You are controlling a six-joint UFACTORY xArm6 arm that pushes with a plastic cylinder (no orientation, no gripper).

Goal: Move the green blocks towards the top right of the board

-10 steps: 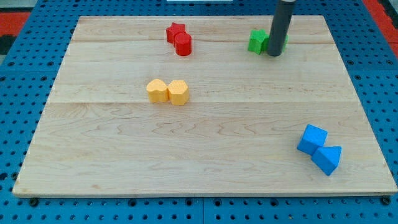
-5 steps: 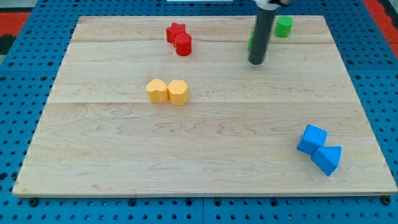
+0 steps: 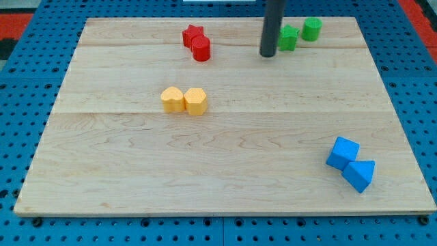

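Tip [image 3: 268, 55] of my bare dark rod is sitting just left of the green star-shaped block [image 3: 288, 38], green cylinder block [image 3: 312, 29] lying beyond, up-right.

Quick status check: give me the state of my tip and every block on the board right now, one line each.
my tip: on the board, just left of the green star block, a small gap between.
green star block: near the top right, apart from the cylinder.
green cylinder: upright, close to the top edge.
red blocks: touching, top centre-left.
yellow blocks: side by side, touching.
blue blocks: touching, bottom right.
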